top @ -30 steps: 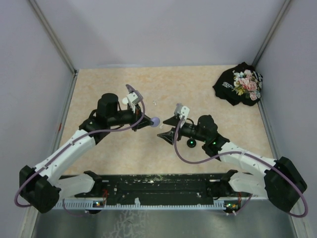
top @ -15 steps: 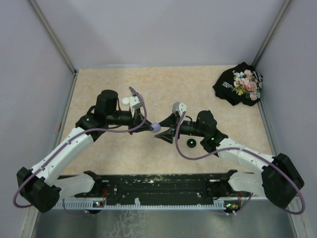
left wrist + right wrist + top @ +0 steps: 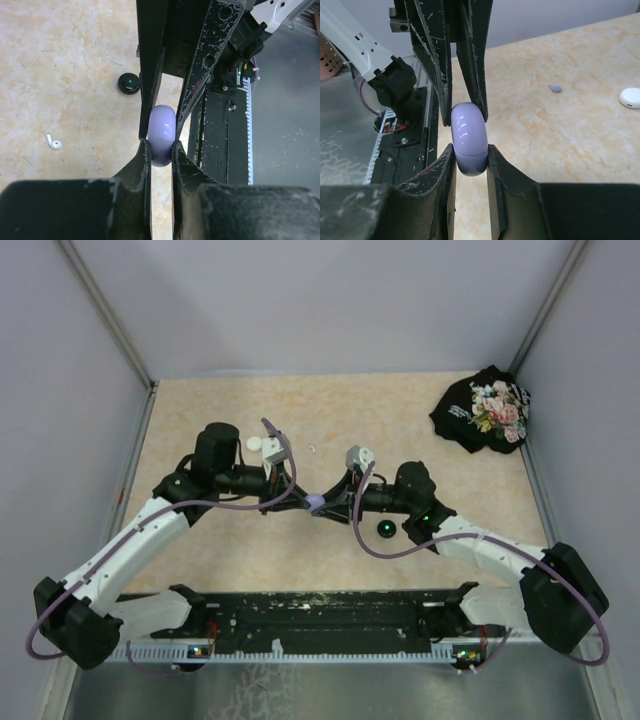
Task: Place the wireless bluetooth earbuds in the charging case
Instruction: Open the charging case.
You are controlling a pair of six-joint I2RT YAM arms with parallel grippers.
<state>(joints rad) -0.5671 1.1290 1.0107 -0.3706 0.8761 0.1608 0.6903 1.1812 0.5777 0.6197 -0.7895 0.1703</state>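
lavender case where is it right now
In the top view the lavender case is over the middle of the table, pinched between the left claw and the right claw. The black case lies just to its right.

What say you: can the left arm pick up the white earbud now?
Probably not: the left gripper is shut on the lavender case, though the white earbud lies unobstructed.

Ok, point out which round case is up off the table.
The lavender case, pinched between the left gripper and the right gripper in mid-air; the black case and the white case lie on the tabletop.
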